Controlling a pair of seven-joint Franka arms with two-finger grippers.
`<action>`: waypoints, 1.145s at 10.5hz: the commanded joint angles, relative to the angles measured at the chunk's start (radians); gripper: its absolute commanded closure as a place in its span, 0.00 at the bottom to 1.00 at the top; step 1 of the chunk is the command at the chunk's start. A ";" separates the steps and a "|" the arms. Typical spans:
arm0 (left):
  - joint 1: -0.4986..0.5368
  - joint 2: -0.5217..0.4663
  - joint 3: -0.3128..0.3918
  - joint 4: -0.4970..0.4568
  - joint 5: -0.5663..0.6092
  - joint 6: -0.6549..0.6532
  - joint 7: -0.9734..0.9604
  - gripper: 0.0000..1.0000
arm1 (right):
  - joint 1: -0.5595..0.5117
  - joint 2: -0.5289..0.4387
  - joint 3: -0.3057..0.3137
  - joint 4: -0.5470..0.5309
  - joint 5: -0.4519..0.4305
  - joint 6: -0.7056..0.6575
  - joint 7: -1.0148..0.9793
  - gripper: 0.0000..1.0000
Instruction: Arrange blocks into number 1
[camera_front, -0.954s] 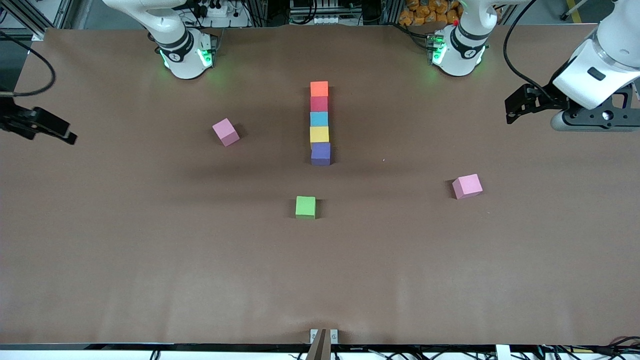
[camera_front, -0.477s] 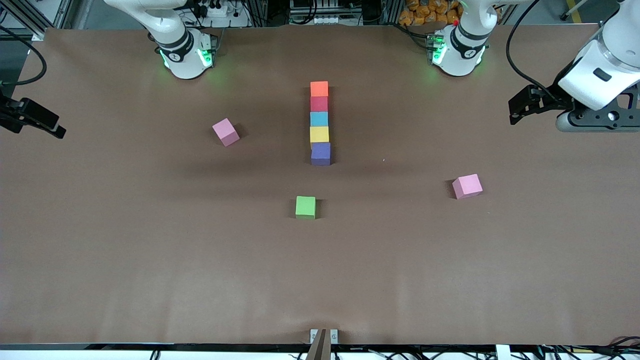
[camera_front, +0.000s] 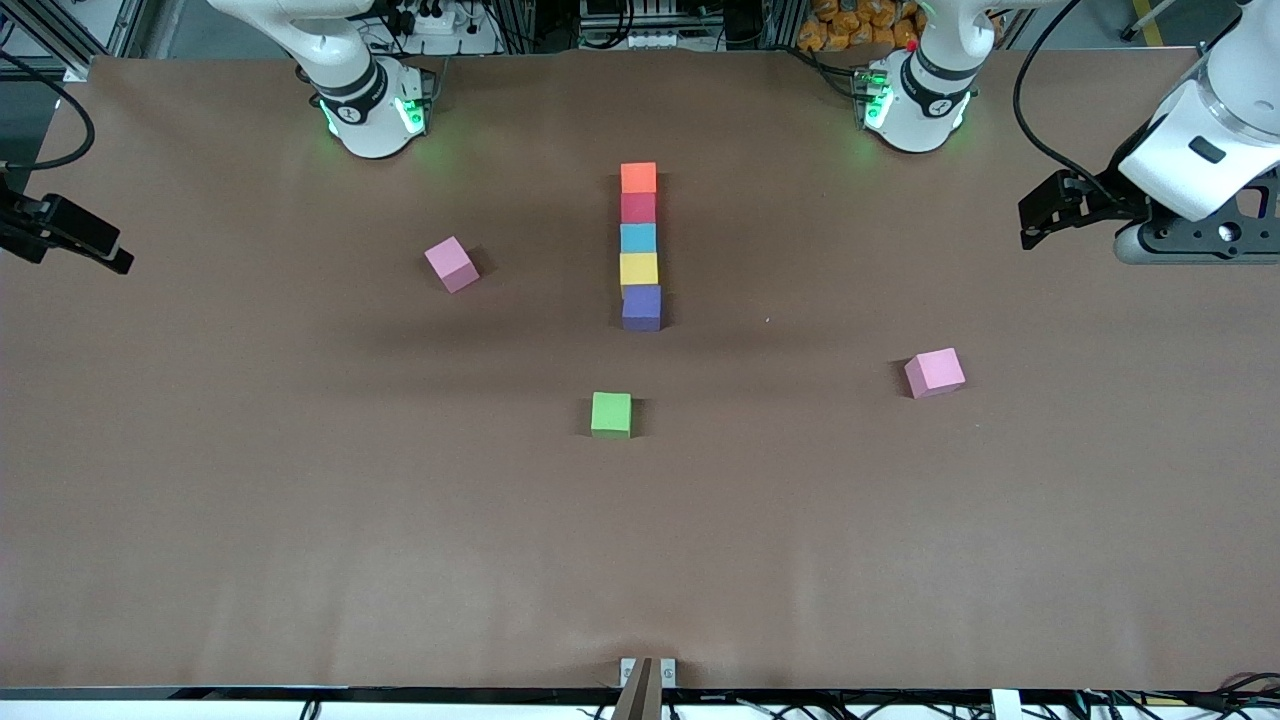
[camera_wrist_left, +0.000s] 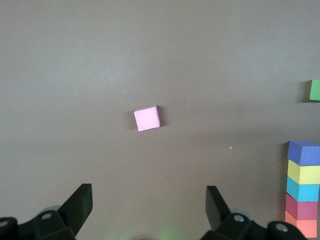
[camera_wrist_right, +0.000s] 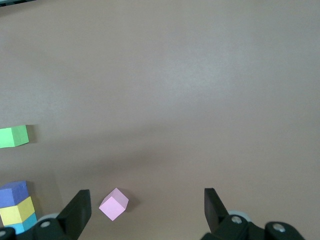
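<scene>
Five cubes stand in a straight touching line at mid-table: orange (camera_front: 638, 177) nearest the robots' bases, then red (camera_front: 638, 208), light blue (camera_front: 638, 238), yellow (camera_front: 638, 268) and purple (camera_front: 641, 307), the purple one set slightly askew. The left wrist view shows the same line, from purple (camera_wrist_left: 304, 152) to orange (camera_wrist_left: 301, 225). My left gripper (camera_front: 1030, 225) hangs open and empty over the left arm's end of the table. Over the right arm's end, my right gripper (camera_front: 110, 255) is open and empty too. Both are well apart from the line.
A green cube (camera_front: 611, 414) lies alone, nearer the front camera than the purple one. One pink cube (camera_front: 451, 264) sits toward the right arm's end, another pink cube (camera_front: 935, 372) toward the left arm's end. Brown paper covers the table (camera_front: 300, 520).
Both grippers drew a little farther outward toward their own ends of the table, then nearly stopped. No cube has moved.
</scene>
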 joint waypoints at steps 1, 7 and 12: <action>0.010 -0.007 0.001 0.014 -0.009 -0.020 -0.005 0.00 | -0.018 -0.010 0.016 0.002 -0.017 -0.017 -0.011 0.00; 0.030 -0.008 0.001 0.015 -0.011 -0.020 -0.056 0.00 | -0.015 -0.010 0.016 0.002 -0.017 -0.025 -0.011 0.00; 0.030 -0.008 0.023 0.015 -0.017 -0.020 -0.047 0.00 | -0.015 -0.010 0.017 0.002 -0.015 -0.031 -0.009 0.00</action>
